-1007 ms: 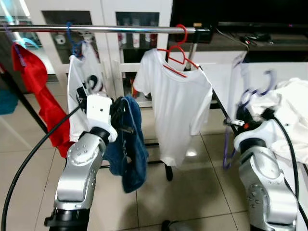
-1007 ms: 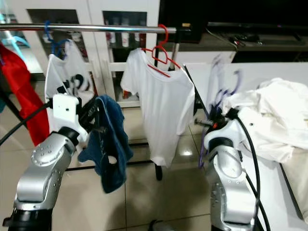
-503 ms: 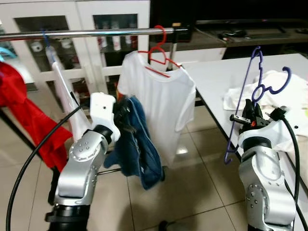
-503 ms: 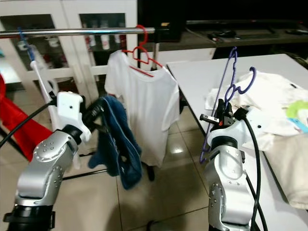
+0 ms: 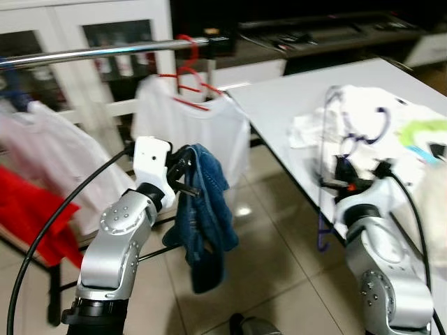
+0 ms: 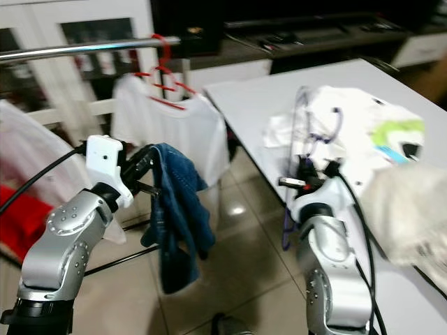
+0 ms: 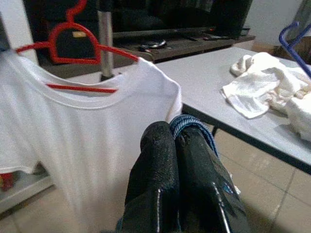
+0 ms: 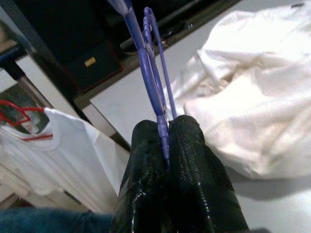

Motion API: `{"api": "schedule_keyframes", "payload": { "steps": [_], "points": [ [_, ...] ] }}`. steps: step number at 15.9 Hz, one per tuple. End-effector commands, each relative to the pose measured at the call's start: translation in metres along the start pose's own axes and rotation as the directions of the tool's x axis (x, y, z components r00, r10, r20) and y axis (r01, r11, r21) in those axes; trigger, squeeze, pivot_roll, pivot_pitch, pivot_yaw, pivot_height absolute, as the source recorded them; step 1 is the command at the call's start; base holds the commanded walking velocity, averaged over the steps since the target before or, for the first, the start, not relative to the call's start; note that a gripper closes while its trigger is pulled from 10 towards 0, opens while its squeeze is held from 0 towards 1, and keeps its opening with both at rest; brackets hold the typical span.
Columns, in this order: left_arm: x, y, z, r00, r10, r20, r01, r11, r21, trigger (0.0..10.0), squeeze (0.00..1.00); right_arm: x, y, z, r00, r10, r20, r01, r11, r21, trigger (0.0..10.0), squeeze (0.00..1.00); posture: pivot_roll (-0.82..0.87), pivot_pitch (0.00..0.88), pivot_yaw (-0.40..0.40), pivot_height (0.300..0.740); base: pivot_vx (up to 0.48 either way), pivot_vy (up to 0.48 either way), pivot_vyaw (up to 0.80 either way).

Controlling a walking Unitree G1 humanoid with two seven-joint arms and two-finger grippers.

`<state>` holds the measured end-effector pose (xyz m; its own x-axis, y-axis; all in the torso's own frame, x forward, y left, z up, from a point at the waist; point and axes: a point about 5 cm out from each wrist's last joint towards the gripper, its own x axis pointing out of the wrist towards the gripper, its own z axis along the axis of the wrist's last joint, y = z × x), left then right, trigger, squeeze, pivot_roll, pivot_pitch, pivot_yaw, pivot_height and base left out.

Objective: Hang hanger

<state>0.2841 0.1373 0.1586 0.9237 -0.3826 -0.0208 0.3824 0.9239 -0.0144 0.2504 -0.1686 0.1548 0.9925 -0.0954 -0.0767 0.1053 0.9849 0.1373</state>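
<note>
My right gripper (image 8: 166,145) is shut on a thin purple hanger (image 5: 327,143), which stands upright beside the white table (image 5: 279,105). My left gripper (image 7: 177,141) is shut on a blue denim garment (image 5: 204,216) that hangs down over the tiled floor. Behind it runs the metal clothes rail (image 5: 91,53), with a white T-shirt (image 5: 188,125) on a red hanger (image 5: 187,66).
A heap of white clothes (image 5: 380,115) lies on the table at my right. More garments hang at the rail's left end, a pale one (image 5: 49,153) and a red one (image 5: 28,216). White cabinets (image 5: 84,28) stand behind the rail.
The whole view has swung to the right, so the rail sits further left and the table fills more of the picture. Both grippers keep their holds.
</note>
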Motion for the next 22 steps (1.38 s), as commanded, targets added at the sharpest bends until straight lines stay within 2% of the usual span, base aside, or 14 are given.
{"api": "schedule_keyframes", "payload": {
  "steps": [1, 2, 3, 5, 7, 10, 11, 13, 15, 16, 18, 19, 21, 22],
  "points": [
    [0.001, -0.001, 0.005, 1.0, -0.003, 0.022, 0.003, 1.0, -0.007, 10.0, 0.0, -0.001, -0.003, 0.0, 1.0, -0.013, -0.008, 0.013, 0.999, -0.048, 10.0, 0.0, -0.05, 0.0, -0.034, 0.74, 0.0, 0.0, -0.8],
    [0.001, -0.001, 0.005, 1.0, 0.0, 0.022, 0.0, 1.0, 0.003, 10.0, 0.0, 0.0, -0.006, 0.0, 0.999, -0.032, 0.0, 0.032, 0.984, -0.176, 10.0, 0.0, -0.05, 0.0, -0.039, 0.74, 0.0, 0.0, -0.8],
    [0.001, -0.001, 0.006, 1.0, 0.004, 0.027, -0.004, 1.0, 0.007, 10.0, 0.0, 0.0, -0.005, -0.001, 1.0, -0.02, -0.018, 0.016, 0.983, -0.18, 10.0, 0.0, -0.05, 0.0, -0.041, 0.74, 0.0, 0.0, -0.8],
    [0.003, 0.001, 0.007, 1.0, 0.018, 0.024, -0.019, 0.999, 0.026, 10.0, 0.0, 0.002, -0.004, 0.007, 0.999, -0.039, 0.031, 0.042, 0.994, -0.101, 10.0, 0.0, -0.05, 0.0, -0.048, 0.74, 0.0, 0.0, 0.0],
    [0.004, 0.0, 0.008, 0.999, 0.017, 0.028, -0.018, 0.999, 0.033, 10.0, 0.0, 0.003, -0.005, 0.011, 0.997, -0.057, 0.049, 0.061, 0.994, -0.088, 10.0, 0.0, -0.05, 0.0, -0.06, 0.74, 0.0, 0.0, 0.0],
    [0.002, -0.003, 0.01, 0.999, -0.01, 0.036, 0.01, 1.0, 0.016, 10.0, 0.0, 0.004, 0.0, 0.017, 0.998, 0.012, 0.058, -0.009, 0.999, -0.049, 10.0, 0.0, -0.05, 0.0, -0.066, 0.74, 0.0, 0.0, -0.78],
    [0.001, -0.005, 0.014, 0.998, -0.025, 0.056, 0.025, 1.0, -0.005, 10.0, 0.0, 0.004, 0.004, 0.019, 0.997, 0.047, 0.058, -0.045, 0.998, -0.041, 10.0, 0.0, -0.06, 0.0, -0.071, 0.74, 0.0, 0.0, -0.78],
    [0.005, -0.002, 0.019, 0.998, 0.038, 0.055, -0.038, 0.999, 0.006, 10.0, 0.0, 0.004, 0.006, 0.021, 0.995, 0.07, 0.064, -0.064, 0.994, -0.083, 10.0, 0.0, -0.06, 0.0, -0.069, 0.74, 0.0, 0.0, -0.78],
    [0.005, -0.004, 0.018, 1.0, 0.005, 0.021, -0.004, 0.998, -0.066, 10.0, 0.0, 0.003, 0.006, 0.02, 0.996, 0.065, 0.062, -0.06, 0.995, -0.076, 10.0, 0.0, -0.06, 0.0, -0.066, 0.74, 0.0, 0.0, -0.78],
    [0.006, -0.001, 0.023, 0.999, 0.028, 0.037, -0.024, 0.995, -0.095, 10.0, 0.0, 0.003, 0.004, 0.02, 0.997, 0.057, 0.061, -0.053, 0.996, -0.067, 10.0, 0.0, -0.07, 0.0, -0.066, 0.74, 0.0, 0.0, -0.78],
    [0.005, 0.001, 0.02, 0.997, 0.077, -0.014, -0.077, 0.996, -0.035, 10.0, 0.0, 0.003, 0.003, 0.02, 0.997, 0.05, 0.061, -0.045, 0.996, -0.073, 10.0, 0.0, -0.07, 0.0, -0.068, 0.74, 0.0, 0.0, -0.78],
    [0.005, -0.001, 0.023, 0.998, 0.049, 0.025, -0.049, 0.999, -0.016, 10.0, 0.0, 0.003, 0.003, 0.02, 0.997, 0.053, 0.058, -0.049, 0.996, -0.069, 10.0, 0.0, -0.07, 0.0, -0.07, 0.74, 0.0, 0.0, -0.78],
    [0.005, 0.0, 0.024, 0.997, 0.063, 0.043, -0.062, 0.998, -0.026, 10.0, 0.0, 0.003, 0.004, 0.02, 0.996, 0.075, 0.049, -0.072, 0.996, -0.054, 10.0, 0.0, -0.06, 0.0, -0.075, 0.74, 0.0, 0.0, -0.78],
    [0.004, 0.0, 0.026, 0.995, 0.075, 0.068, -0.075, 0.997, 0.008, 10.0, 0.0, 0.003, 0.005, 0.021, 0.995, 0.085, 0.045, -0.083, 0.995, -0.05, 10.0, 0.0, -0.06, 0.0, -0.079, 0.74, 0.0, 0.0, -0.78]
  ]
}}
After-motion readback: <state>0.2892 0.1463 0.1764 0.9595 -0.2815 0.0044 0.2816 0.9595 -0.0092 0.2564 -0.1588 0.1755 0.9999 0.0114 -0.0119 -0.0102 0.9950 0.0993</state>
